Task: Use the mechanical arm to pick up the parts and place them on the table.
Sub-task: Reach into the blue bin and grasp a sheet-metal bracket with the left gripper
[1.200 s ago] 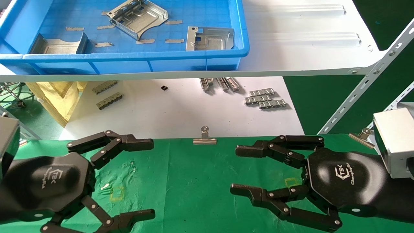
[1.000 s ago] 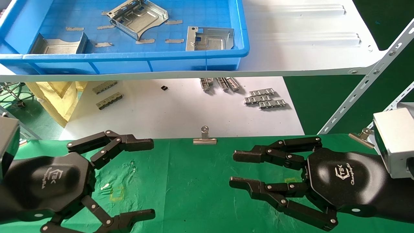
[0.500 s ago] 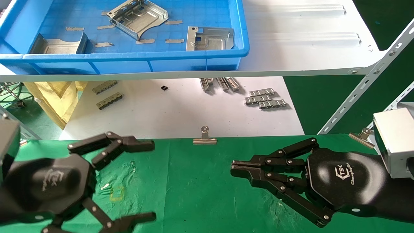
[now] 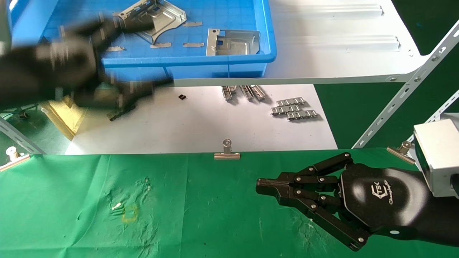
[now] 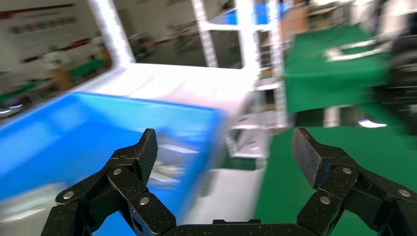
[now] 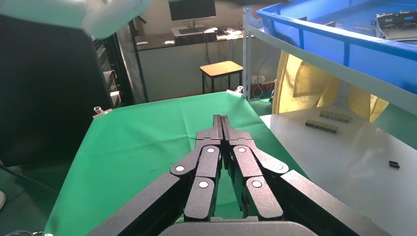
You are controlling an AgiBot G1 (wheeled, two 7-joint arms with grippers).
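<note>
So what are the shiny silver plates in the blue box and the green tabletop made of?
The square silver plates look like thin sheet metal: bright, reflective, with bent rims and stamped steps. The blue box is probably moulded plastic, smooth and evenly coloured. The green tabletop is cloth; it wrinkles.

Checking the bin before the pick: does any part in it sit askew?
Yes. In the blue plastic bin, one silver sheet-metal part lies turned at an angle, while another sits square to the walls. The open left gripper is still on its way to the angled one.
</note>
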